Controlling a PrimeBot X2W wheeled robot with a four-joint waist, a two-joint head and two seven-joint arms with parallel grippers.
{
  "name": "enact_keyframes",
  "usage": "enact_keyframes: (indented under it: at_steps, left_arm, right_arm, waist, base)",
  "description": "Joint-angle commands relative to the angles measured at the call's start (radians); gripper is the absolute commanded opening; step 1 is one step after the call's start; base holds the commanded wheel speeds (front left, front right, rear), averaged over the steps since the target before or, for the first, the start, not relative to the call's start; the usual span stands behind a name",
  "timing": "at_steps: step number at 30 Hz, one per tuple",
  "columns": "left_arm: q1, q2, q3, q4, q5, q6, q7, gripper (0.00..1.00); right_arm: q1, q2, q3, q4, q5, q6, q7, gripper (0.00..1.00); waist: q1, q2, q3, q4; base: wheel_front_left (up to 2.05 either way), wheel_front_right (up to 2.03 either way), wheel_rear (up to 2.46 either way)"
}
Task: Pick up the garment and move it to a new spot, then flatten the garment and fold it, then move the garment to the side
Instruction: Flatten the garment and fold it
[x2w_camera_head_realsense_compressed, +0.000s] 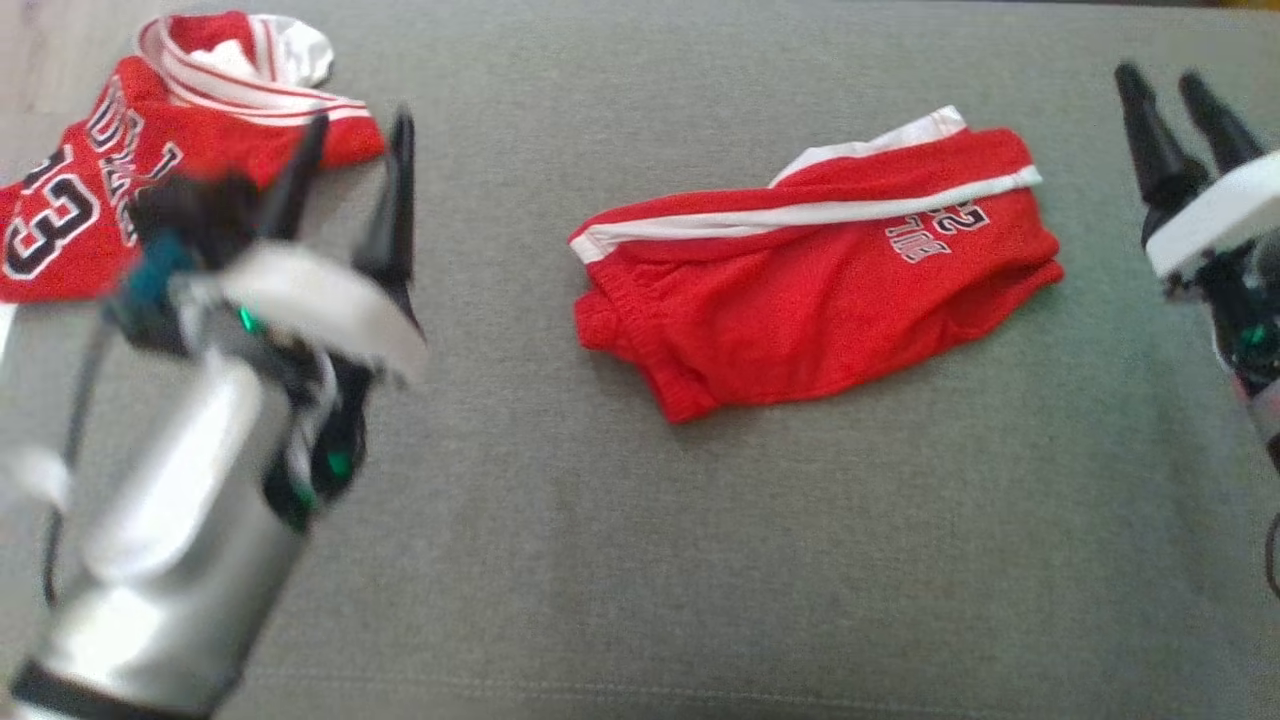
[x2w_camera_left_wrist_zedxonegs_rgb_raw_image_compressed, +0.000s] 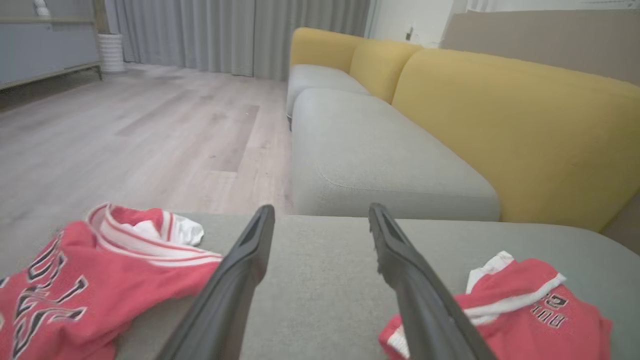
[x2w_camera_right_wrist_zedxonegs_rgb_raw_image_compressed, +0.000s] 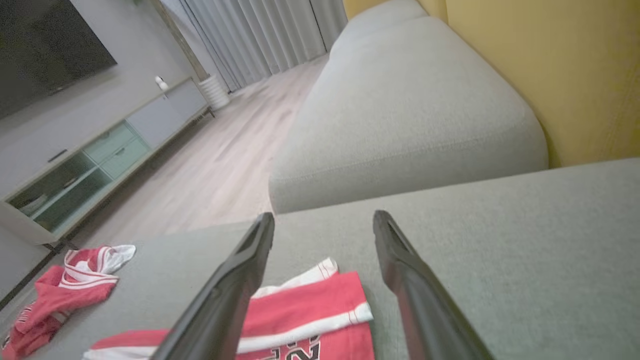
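The grey seat (x2w_camera_head_realsense_compressed: 640, 560) takes up nearly the whole head view and carries both pieces of clothing. The shorts (x2w_camera_head_realsense_compressed: 800, 290) lie near its middle, red mesh with a white stripe (x2w_camera_head_realsense_compressed: 800, 215) along the far edge. They look doubled over on themselves, though not neatly. The jersey (x2w_camera_head_realsense_compressed: 120, 190) lies crumpled at the seat's far left corner, well apart from the shorts. Which of the two is the garment to work on cannot be told for sure. The shorts, lying in the middle between the arms, seem the likelier.

The left gripper (x2w_camera_head_realsense_compressed: 360, 118) hangs blurred above the seat, just beside the jersey's near edge, with its fingers apart and nothing between them. The right gripper (x2w_camera_head_realsense_compressed: 1160, 75) is at the far right, clear of the shorts, also spread and empty.

The shorts should be light, limp and a little slick. They will sag and unfold if lifted by one point, and a shallow pinch may catch only the top layer. The safest hold looks like the thicker gathered edge (x2w_camera_head_realsense_compressed: 650, 350) at the near left, with the other gripper on the far right end. Each should pinch through all layers, so the cloth hangs flat between two holds.
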Motion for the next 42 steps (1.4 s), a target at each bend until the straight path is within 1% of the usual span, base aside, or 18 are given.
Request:
enact_keyframes:
  at_steps: [1,5,6,7,11,14,17,22,28,31,32,33,34,35,40,41,42]
  left_arm:
    - [-0.003,0.022,0.035,-0.051,0.017,0.017,-0.034,1.00]
    - [0.114,-0.020,0.028,-0.102,0.036,0.057,-0.088,1.00]
    - [0.114,-0.020,0.028,-0.102,0.036,0.057,-0.088,1.00]
    - [0.139,-0.032,0.029,-0.112,0.038,0.063,-0.094,1.00]
    - [0.219,-0.087,0.047,-0.131,0.029,0.074,-0.105,1.00]
    - [0.255,-0.118,0.061,-0.132,0.037,0.071,-0.107,1.00]
    - [0.277,-0.150,0.077,-0.137,0.050,0.058,-0.108,1.00]
    - [0.299,-0.184,0.102,-0.134,0.083,0.038,-0.108,1.00]
    - [0.317,-0.207,0.131,-0.122,0.110,0.019,-0.108,1.00]
    - [0.321,-0.219,0.140,-0.117,0.121,0.010,-0.108,1.00]
    - [0.322,-0.223,0.143,-0.114,0.124,0.007,-0.108,1.00]
    - [0.322,-0.226,0.145,-0.111,0.127,0.004,-0.108,1.00]
    - [0.323,-0.229,0.148,-0.107,0.129,0.002,-0.108,1.00]
    - [0.324,-0.231,0.150,-0.103,0.132,-0.001,-0.108,1.00]
    - [0.336,-0.235,0.164,-0.087,0.143,-0.011,-0.108,1.00]
    - [0.340,-0.235,0.167,-0.086,0.146,-0.013,-0.108,1.00]
    - [0.348,-0.231,0.174,-0.084,0.152,-0.013,-0.108,1.00]
  right_arm:
    - [-0.007,-0.002,0.012,0.000,-0.007,-0.001,-0.006,1.00]
    - [-0.018,-0.007,0.050,0.100,-0.010,-0.001,0.045,1.00]
    - [-0.018,-0.007,0.050,0.100,-0.010,-0.001,0.045,1.00]
    - [-0.023,-0.010,0.057,0.129,-0.007,-0.001,0.065,1.00]
    - [-0.043,-0.023,0.085,0.236,0.012,-0.001,0.178,1.00]
    - [-0.062,-0.038,0.096,0.292,0.024,-0.001,0.235,1.00]
    - [-0.072,-0.045,0.096,0.346,0.051,-0.001,0.304,1.00]
    - [-0.082,-0.029,0.098,0.414,0.097,-0.001,0.452,1.00]
    - [-0.088,0.017,0.102,0.421,0.151,-0.001,0.629,1.00]
    - [-0.100,0.028,0.108,0.416,0.153,-0.001,0.644,1.00]
    - [-0.105,0.028,0.112,0.417,0.147,-0.001,0.634,0.88]
    - [-0.109,0.029,0.114,0.420,0.142,-0.001,0.618,0.47]
    - [-0.114,0.029,0.116,0.423,0.135,-0.001,0.595,0.09]
    - [-0.118,0.029,0.116,0.426,0.131,-0.001,0.573,0.00]
    - [-0.125,0.031,0.114,0.415,0.129,-0.001,0.496,0.00]
    - [-0.123,0.033,0.114,0.408,0.131,-0.001,0.484,0.00]
    - [-0.116,0.034,0.117,0.391,0.132,-0.001,0.461,0.00]
  waist:
    - [0.0001,-0.0001,0.002,0.020]
    - [0.0001,-0.0001,0.016,0.064]
    - [0.0001,-0.0001,0.016,0.064]
    - [0.0001,-0.0001,0.020,0.077]
    - [0.0001,-0.0001,0.034,0.130]
    - [0.0001,-0.0001,0.040,0.166]
    - [0.0001,-0.0001,0.044,0.197]
    - [0.0001,-0.0001,0.046,0.231]
    - [0.0001,-0.0001,0.048,0.246]
    - [0.0001,-0.0001,0.052,0.249]
    - [0.0001,-0.0001,0.053,0.249]
    - [0.0001,-0.0001,0.053,0.249]
    - [0.0001,-0.0001,0.051,0.248]
    - [0.0001,-0.0001,0.048,0.245]
    - [0.0001,-0.0001,0.020,0.210]
    - [0.0001,-0.0001,0.012,0.198]
    - [0.0001,-0.0001,-0.005,0.169]
  base:
    - [0.00,0.00,0.00]
    - [0.00,0.00,0.00]
    - [0.00,0.00,0.00]
    - [0.00,0.00,0.00]
    - [0.00,0.00,0.00]
    - [0.00,0.00,0.00]
    - [0.00,0.00,0.00]
    - [0.00,0.00,0.00]
    - [0.00,0.00,0.00]
    - [0.00,0.00,0.00]
    - [0.00,0.00,0.00]
    - [0.00,0.00,0.00]
    - [0.00,0.00,0.00]
    - [0.00,0.00,0.00]
    - [0.00,0.00,0.00]
    - [0.00,0.00,0.00]
    - [0.00,0.00,0.00]
